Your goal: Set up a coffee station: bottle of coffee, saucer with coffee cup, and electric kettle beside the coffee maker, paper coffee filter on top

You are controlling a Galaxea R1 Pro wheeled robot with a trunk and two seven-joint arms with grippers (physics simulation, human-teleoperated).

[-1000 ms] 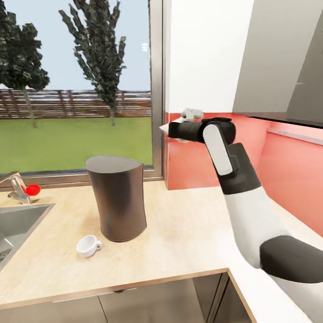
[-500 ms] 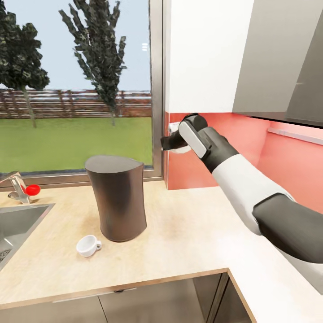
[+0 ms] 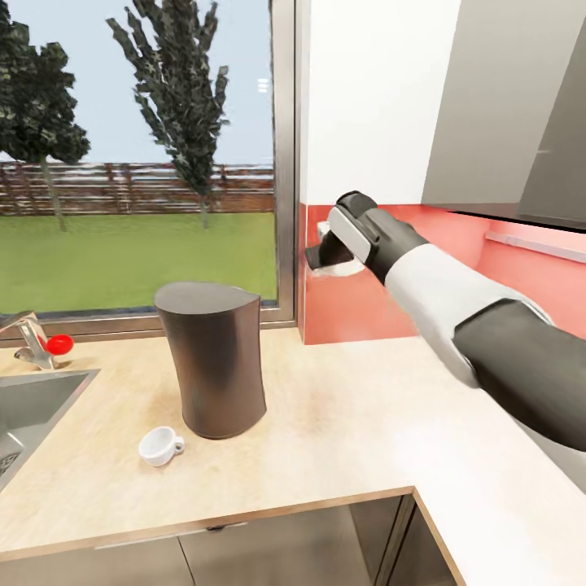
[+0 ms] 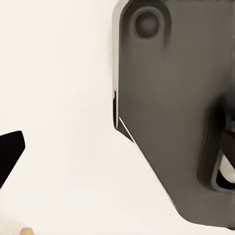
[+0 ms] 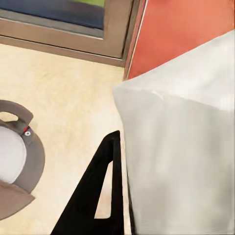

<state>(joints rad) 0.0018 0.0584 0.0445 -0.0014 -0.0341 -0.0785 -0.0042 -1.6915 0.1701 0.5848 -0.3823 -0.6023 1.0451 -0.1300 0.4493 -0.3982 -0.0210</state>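
Note:
The tall dark grey coffee maker [image 3: 213,360] stands on the light wood countertop [image 3: 342,423]. Its top [image 5: 17,161] also shows in the right wrist view. A small white coffee cup [image 3: 160,446] lies on the counter just in front of it, to the left. My right gripper [image 3: 323,255] hangs in the air to the right of the coffee maker and above it, near the window corner. It is shut on the whitish paper coffee filter [image 5: 181,147]; one black finger [image 5: 100,196] lies along the paper's edge. My left gripper's fingertip [image 4: 10,155] shows against my own body.
A steel sink [image 3: 32,403] with a faucet [image 3: 28,342] and a red knob sits at the counter's left end. The window [image 3: 138,163] runs behind the counter, a red backsplash [image 3: 521,301] to the right, a grey hood [image 3: 521,114] above it.
My right arm has stretched out and its elbow has swung up. The wrist has turned. The gripper stays near the window corner, still holding the filter, a little lower than before.

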